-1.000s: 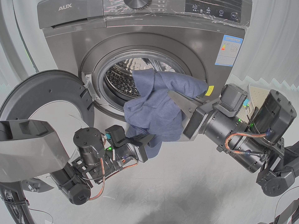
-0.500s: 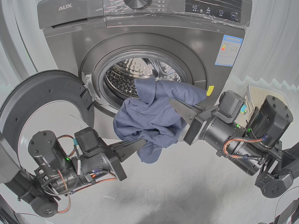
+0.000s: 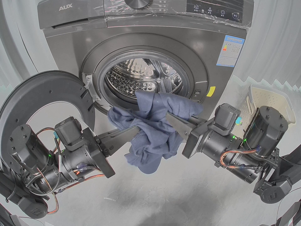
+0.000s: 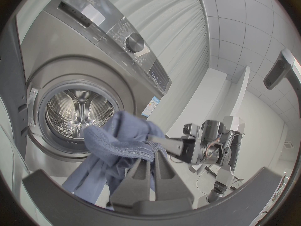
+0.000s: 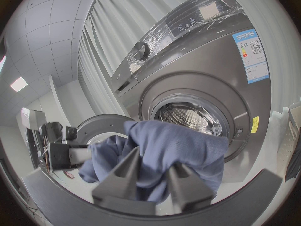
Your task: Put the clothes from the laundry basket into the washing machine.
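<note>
A dark blue garment (image 3: 155,123) hangs bunched in front of the washing machine (image 3: 141,35), just below the rim of the open drum (image 3: 138,76). My left gripper (image 3: 137,130) is shut on the garment's left side, which trails toward the door. My right gripper (image 3: 167,115) holds a thick fold on its right side. In the left wrist view the fingers (image 4: 142,170) are pressed together on a blue hem (image 4: 125,145), with the drum (image 4: 78,109) behind. The right wrist view has cloth (image 5: 175,145) bulging between the fingers (image 5: 130,165).
The round machine door (image 3: 40,94) stands swung open at the left, close behind my left arm. A cream perforated laundry basket (image 3: 272,98) sits on the floor at the right, behind my right arm. Grey floor (image 3: 163,198) lies open below the garment.
My left arm has swung out to the left and lifted, drawing the garment's lower part leftward. My right gripper has sunk and drawn back, so the garment now hangs lower, off the drum opening.
</note>
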{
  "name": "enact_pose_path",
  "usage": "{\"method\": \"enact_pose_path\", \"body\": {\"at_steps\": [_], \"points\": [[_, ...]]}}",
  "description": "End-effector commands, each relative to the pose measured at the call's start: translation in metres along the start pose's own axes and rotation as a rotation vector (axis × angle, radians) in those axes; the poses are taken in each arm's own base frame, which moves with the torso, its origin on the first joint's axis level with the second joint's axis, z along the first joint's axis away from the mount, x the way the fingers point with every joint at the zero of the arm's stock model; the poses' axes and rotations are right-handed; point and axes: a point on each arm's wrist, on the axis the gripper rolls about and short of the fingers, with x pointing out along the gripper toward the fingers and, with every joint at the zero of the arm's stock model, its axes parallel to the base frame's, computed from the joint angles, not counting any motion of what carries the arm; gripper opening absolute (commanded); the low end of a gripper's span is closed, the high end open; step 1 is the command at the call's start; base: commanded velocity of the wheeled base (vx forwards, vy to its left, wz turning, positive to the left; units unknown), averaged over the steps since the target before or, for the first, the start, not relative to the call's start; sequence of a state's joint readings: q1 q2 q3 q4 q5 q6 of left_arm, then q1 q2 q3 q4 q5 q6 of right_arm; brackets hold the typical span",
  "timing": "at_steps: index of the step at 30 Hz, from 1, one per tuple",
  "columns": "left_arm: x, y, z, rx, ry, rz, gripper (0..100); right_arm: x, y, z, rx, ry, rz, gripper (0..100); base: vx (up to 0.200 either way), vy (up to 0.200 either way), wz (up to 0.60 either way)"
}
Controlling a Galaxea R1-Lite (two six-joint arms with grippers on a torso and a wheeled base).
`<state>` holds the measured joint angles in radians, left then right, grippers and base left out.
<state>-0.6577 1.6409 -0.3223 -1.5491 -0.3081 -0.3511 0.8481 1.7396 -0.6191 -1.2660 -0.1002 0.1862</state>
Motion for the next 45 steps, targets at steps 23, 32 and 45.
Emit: {"method": "enact_pose_path", "body": {"at_steps": [23,32,45], "points": [[0.017,0.010,0.032,0.008,-0.169,0.082,0,-0.014,-0.005,-0.038,-0.034,0.161,-0.016,100,0.000,0.000,0.00],[0.028,0.021,0.029,0.016,-0.185,0.145,0,-0.010,-0.005,-0.044,-0.052,0.176,-0.012,100,0.000,0.000,0.00],[0.039,0.029,0.030,0.012,-0.222,0.206,0,0.015,0.025,-0.067,-0.048,0.170,0.089,100,0.000,0.000,0.00]]}}
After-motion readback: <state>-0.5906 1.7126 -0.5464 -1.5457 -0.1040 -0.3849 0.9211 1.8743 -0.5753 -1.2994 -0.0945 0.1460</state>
